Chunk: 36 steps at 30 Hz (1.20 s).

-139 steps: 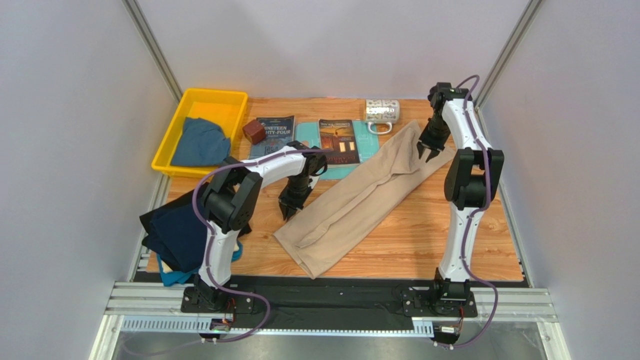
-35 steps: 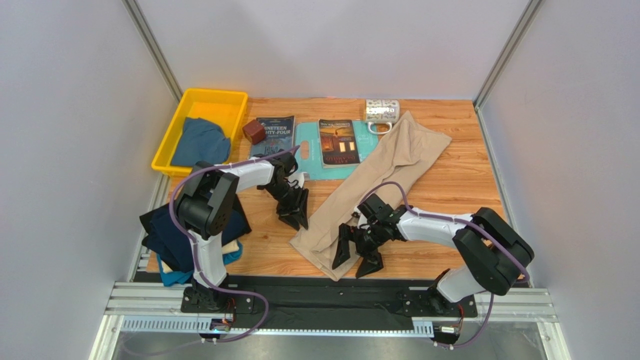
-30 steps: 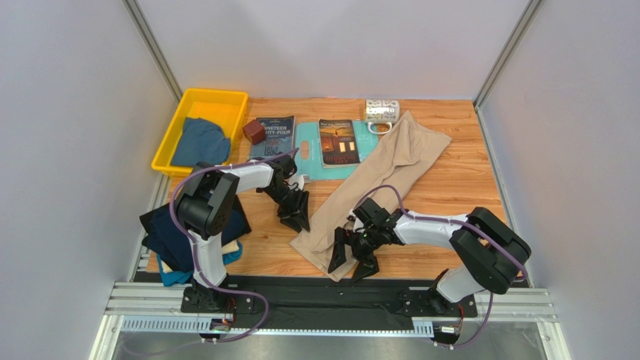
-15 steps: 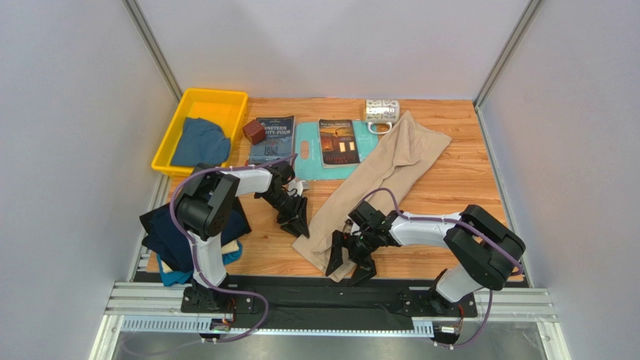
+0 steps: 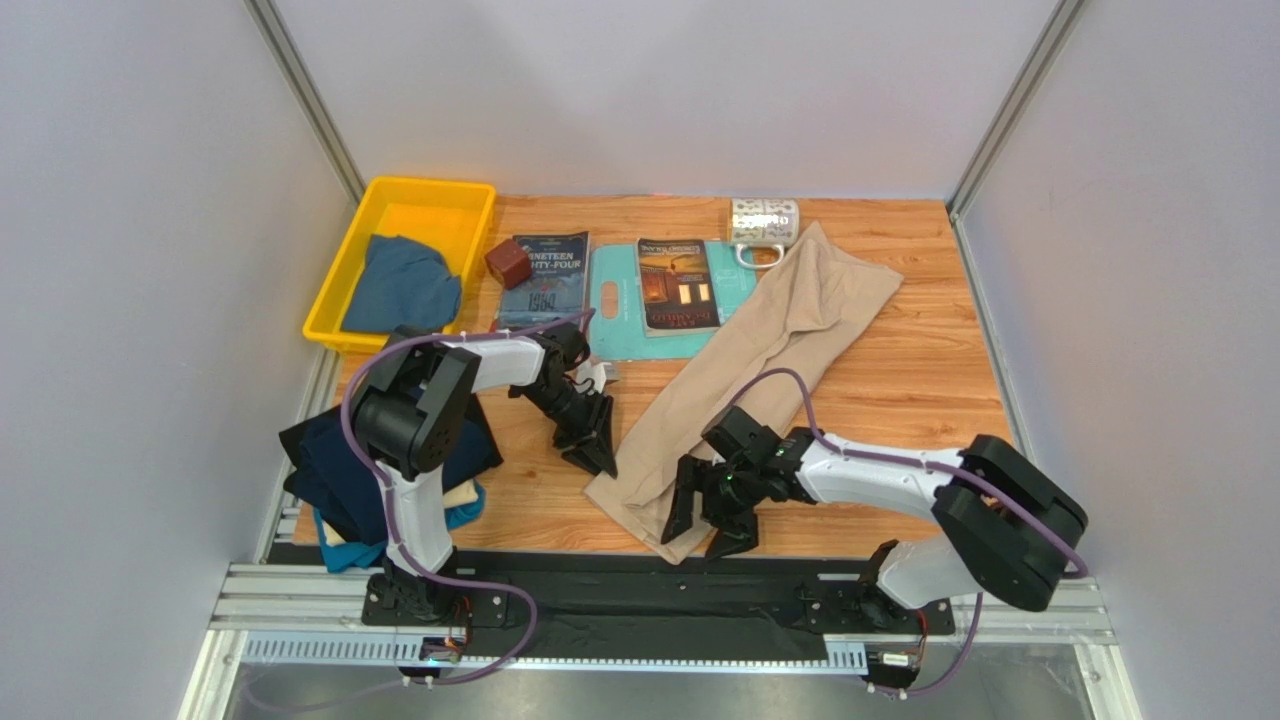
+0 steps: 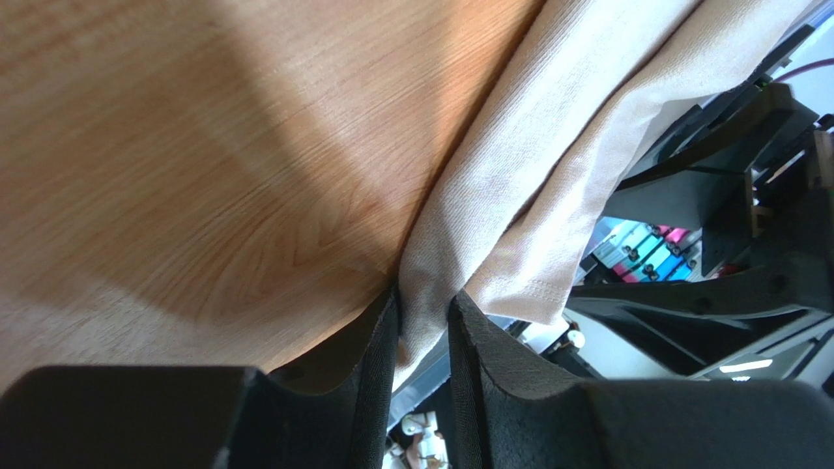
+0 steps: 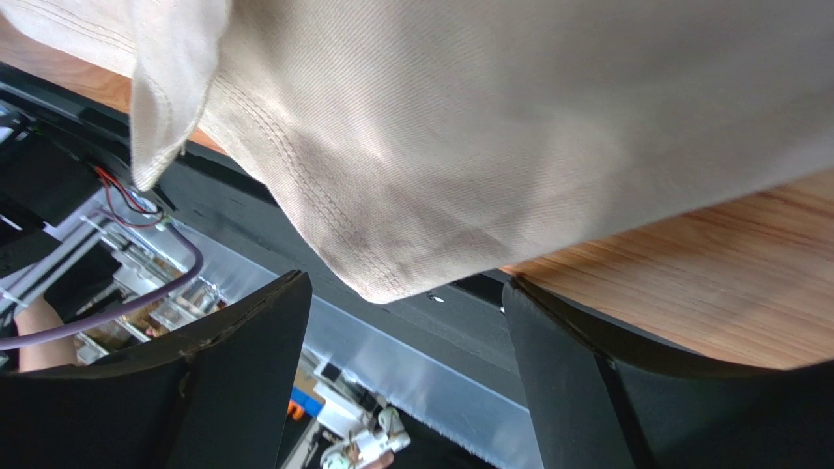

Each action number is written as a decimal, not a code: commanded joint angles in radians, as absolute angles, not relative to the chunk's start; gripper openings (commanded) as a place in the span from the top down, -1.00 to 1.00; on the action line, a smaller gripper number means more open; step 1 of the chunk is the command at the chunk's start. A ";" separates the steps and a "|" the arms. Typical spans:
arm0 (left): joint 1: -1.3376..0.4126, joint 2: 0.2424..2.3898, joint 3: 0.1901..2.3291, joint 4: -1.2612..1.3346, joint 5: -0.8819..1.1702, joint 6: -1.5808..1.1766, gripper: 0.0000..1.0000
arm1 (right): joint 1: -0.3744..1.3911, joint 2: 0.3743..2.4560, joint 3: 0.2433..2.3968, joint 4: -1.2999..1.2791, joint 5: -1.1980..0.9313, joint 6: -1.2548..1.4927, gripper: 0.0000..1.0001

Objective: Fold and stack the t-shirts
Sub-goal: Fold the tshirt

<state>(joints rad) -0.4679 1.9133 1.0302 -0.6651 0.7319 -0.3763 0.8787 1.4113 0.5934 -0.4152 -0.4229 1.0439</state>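
Observation:
The beige t-shirt [image 5: 751, 353] lies as a long folded strip, slanting from the back right toward the near edge of the table [image 5: 902, 390]. My left gripper [image 5: 601, 455] sits low at the strip's left edge near its lower end. In the left wrist view the left gripper [image 6: 423, 308] is part open around a fold of the beige cloth [image 6: 548, 147]. My right gripper [image 5: 706, 518] stands open astride the shirt's near corner. In the right wrist view that corner [image 7: 392, 278] hangs between the wide-apart fingers [image 7: 254, 332], untouched.
A yellow bin [image 5: 334, 285] at the back left holds a dusty blue shirt [image 5: 398, 285]. Dark navy [image 5: 338, 473] and teal [image 5: 349, 555] shirts are heaped at the left edge. Two books [image 5: 549, 270], a light-teal board [image 5: 616, 285], a brown cube [image 5: 508, 264] and a mug [image 5: 763, 225] line the back.
The left jaws have opened a little at the shirt's edge. The right gripper has crept over the shirt's near corner, its jaws much wider, and the right elbow has swung rightward.

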 commanded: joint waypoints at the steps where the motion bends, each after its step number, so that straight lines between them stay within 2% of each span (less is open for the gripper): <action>1: -0.471 1.959 1.005 -0.634 0.600 -0.330 0.34 | 0.854 1.358 0.494 -0.316 -0.058 1.054 -0.67; 9: -0.471 1.962 1.005 -0.635 0.597 -0.328 0.34 | 0.854 1.381 0.430 -0.236 -0.031 1.115 -0.68; 14: -0.471 1.964 1.003 -0.635 0.594 -0.334 0.35 | 0.856 1.463 0.446 -0.201 -0.054 1.118 -0.65; 23: -0.471 1.967 1.006 -0.652 0.569 -0.327 0.42 | 0.854 1.486 0.491 -0.287 -0.063 1.088 -0.22; 34: -0.471 1.996 1.028 -0.661 0.574 -0.321 0.48 | 0.856 1.333 0.476 -0.483 -0.110 1.078 -0.22; 36: -0.471 1.996 1.028 -0.658 0.575 -0.322 0.49 | 0.857 1.307 0.469 -0.483 -0.112 1.080 -0.16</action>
